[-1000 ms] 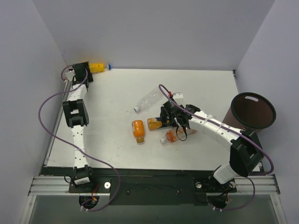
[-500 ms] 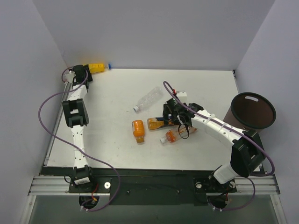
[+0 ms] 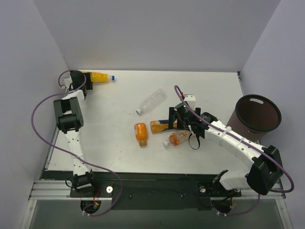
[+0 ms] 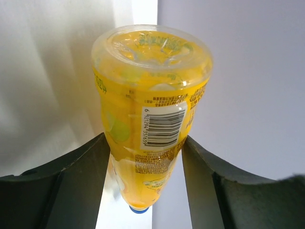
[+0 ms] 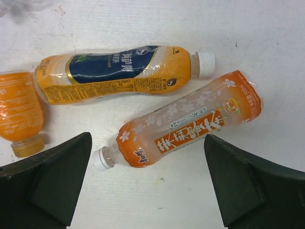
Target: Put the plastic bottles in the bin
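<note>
My left gripper (image 3: 82, 78) is shut on the base end of the yellow bottle (image 3: 99, 76) at the table's far left corner; its blue cap (image 3: 113, 77) points right. In the left wrist view the yellow bottle (image 4: 150, 95) fills the gap between both fingers (image 4: 81, 176). My right gripper (image 3: 181, 122) hangs open over the table's middle. Below it lie the dark-labelled bottle (image 5: 119, 71) and an orange white-capped bottle (image 5: 190, 124), neither touched. A squat orange bottle (image 3: 141, 132) and a clear bottle (image 3: 152, 100) lie to the left. The bin (image 3: 238, 107) stands at the right edge.
Grey walls close in the table at the back and both sides. The left arm's purple cable (image 3: 40, 114) loops out past the table's left edge. The right arm (image 3: 228, 138) stretches between the bottles and the bin.
The left gripper has shut on the yellow bottle and drawn it a little nearer along the wall. The right gripper has shifted slightly right and nearer over the orange bottles, still open.
</note>
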Available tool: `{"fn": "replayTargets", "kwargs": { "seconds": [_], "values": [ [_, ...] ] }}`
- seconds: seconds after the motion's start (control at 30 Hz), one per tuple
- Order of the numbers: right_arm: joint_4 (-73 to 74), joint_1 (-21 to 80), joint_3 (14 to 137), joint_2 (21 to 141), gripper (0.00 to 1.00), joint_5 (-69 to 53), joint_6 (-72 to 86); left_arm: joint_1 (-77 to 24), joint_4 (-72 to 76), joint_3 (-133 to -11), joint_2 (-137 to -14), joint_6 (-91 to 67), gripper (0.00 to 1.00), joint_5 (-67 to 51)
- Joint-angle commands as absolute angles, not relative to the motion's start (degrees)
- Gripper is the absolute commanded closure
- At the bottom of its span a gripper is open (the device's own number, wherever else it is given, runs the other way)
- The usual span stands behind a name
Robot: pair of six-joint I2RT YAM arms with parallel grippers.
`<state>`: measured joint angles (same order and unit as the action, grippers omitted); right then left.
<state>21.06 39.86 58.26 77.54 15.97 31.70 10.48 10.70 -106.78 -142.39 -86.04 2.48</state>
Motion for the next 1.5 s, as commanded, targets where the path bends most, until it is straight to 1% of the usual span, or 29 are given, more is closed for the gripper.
{"fn": "replayTargets", "kwargs": {
  "seconds": [0.0, 0.1, 0.23, 0.43, 0.57, 0.7, 0.83, 0.93, 1.0, 1.07, 1.17, 1.23, 1.37, 1.47],
  "values": [
    [19.6, 40.87, 56.34, 72.96, 0.02, 16.7, 32.61, 11.08, 20.55, -96.35, -129.75, -83.76, 0.33, -2.81],
    [19.34, 41.48, 55.46, 71.11, 0.02, 16.7, 32.43, 10.99, 24.51, -87.74, -123.86, -83.41, 0.35, -8.5],
    [19.42, 42.1, 55.37, 68.56, 0.02, 16.96, 32.17, 9.85, 24.26, -81.41, -115.43, -79.29, 0.37, -13.26],
    [21.61, 43.06, 56.77, 64.08, 0.02, 19.15, 31.2, 4.84, 11.71, -77.79, -101.63, -64.09, 0.38, -19.76],
    [22.76, 43.24, 57.56, 60.3, 0.02, 22.57, 30.24, -1.91, 3.0, -76.47, -96.08, -53.89, 0.4, -24.25],
    [23.55, 43.24, 60.02, 60.03, 0.02, 23.91, 27.69, -7.37, -5.34, -72.87, -91.07, -45.19, 0.39, -25.75],
    [23.56, 43.24, 64.07, 62.92, 0.02, 20.4, 26.99, -12.73, -7.38, -70.06, -88.95, -43.16, 0.4, -31.02],
    [22.77, 43.59, 66.61, 65.82, 0.02, 15.4, 26.63, -16.69, -7.82, -68.29, -87.81, -42.63, 0.41, -32.25],
    [21.37, 44.03, 67.67, 68.2, 0.02, 11.28, 26.63, -20.55, -6.77, -66.98, -87.19, -43.59, 0.41, -32.87],
    [19.79, 44.38, 68.64, 70.66, 0.02, 7.76, 28.03, -22.14, -4.32, -64.7, -86.14, -45.78, 0.41, -33.31],
    [17.23, 45.0, 68.73, 72.86, 0.02, 4.84, 29.26, -22.76, 2.78, -60.05, -84.29, -49.82, 0.41, -35.59],
    [14.51, 45.0, 67.25, 72.86, 0.02, 1.95, 29.79, -22.59, 3.34, -58.63, -82.62, -50.1, 0.41, -35.34],
    [10.73, 45.35, 66.1, 74.53, 0.02, -6.13, 31.55, -22.76, 3.95, -58.62, -83.14, -50.18, 0.42, -36.55],
    [8.71, 45.97, 65.39, 76.37, 0.02, -7.38, 32.95, -23.03, 5.44, -58.62, -84.02, -51.5, 0.42, -37.79]
  ]
}}
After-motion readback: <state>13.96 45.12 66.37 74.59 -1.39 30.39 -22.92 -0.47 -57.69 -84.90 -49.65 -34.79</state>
